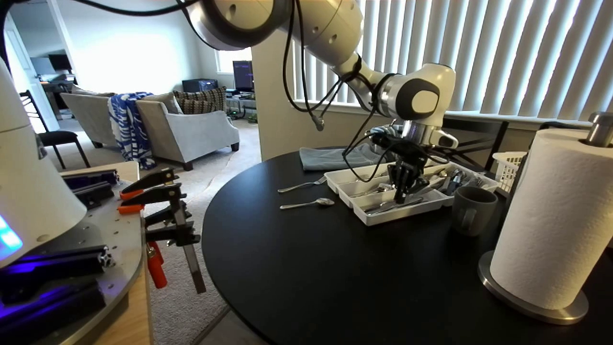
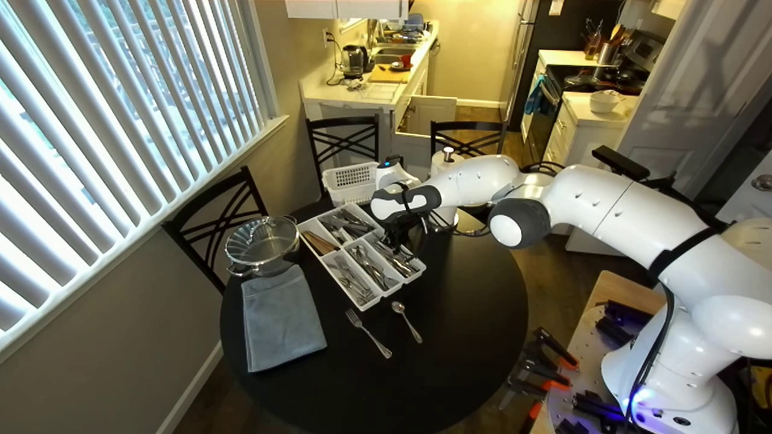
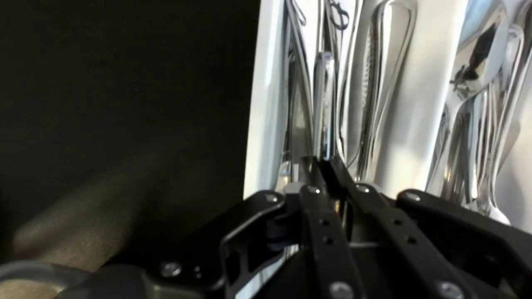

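Note:
A white divided cutlery tray [image 1: 407,214] sits on the black round table; it also shows in an exterior view [image 2: 411,279] and in the wrist view [image 3: 264,104]. Its compartments hold many silver utensils. My gripper [image 3: 321,164] points down into the edge compartment, also seen in both exterior views. Its fingertips are nearly together, closed about a slim silver utensil [image 3: 325,99] that lies among other utensils there. The lower part of that utensil is hidden by the fingers. A fork [image 2: 369,334] and a spoon [image 2: 408,322] lie on the table beside the tray.
A grey mug [image 1: 471,211] stands close to the tray. A paper towel roll [image 1: 546,215] stands on its holder. A folded grey cloth [image 2: 283,325], a glass-lidded pot [image 2: 262,244] and a white basket [image 2: 351,181] are around the tray. Chairs stand around the table.

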Robot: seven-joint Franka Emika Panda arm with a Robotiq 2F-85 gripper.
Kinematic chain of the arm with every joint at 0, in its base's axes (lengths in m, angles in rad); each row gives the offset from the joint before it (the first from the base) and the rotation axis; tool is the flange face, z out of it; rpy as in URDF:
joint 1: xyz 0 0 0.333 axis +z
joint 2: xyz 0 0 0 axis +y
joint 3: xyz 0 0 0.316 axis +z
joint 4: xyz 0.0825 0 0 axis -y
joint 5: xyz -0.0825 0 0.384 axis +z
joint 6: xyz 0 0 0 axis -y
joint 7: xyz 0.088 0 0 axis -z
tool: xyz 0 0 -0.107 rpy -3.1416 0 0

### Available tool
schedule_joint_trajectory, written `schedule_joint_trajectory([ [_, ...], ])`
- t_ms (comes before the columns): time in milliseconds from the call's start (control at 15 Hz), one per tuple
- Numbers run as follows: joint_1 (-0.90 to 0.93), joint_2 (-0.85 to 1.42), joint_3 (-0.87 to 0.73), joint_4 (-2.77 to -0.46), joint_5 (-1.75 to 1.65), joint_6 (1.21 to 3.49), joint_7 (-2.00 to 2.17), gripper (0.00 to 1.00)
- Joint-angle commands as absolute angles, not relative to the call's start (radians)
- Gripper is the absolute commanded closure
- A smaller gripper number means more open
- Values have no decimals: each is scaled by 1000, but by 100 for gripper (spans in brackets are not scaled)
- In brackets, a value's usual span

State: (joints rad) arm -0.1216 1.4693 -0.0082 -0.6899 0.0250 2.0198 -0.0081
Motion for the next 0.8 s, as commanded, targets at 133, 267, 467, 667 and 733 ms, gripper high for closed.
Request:
schedule_joint_trajectory([
  [133,-143,1389,8,-715,45,2051,-13,98],
  [267,-143,1353,13,-726,51,2045,-18,98],
  [467,-139,1295,21,-737,51,2021,-21,98],
  [667,-148,1253,62,-737,67,1984,-65,98],
  [733,-149,1242,72,-739,70,1971,-71,98],
])
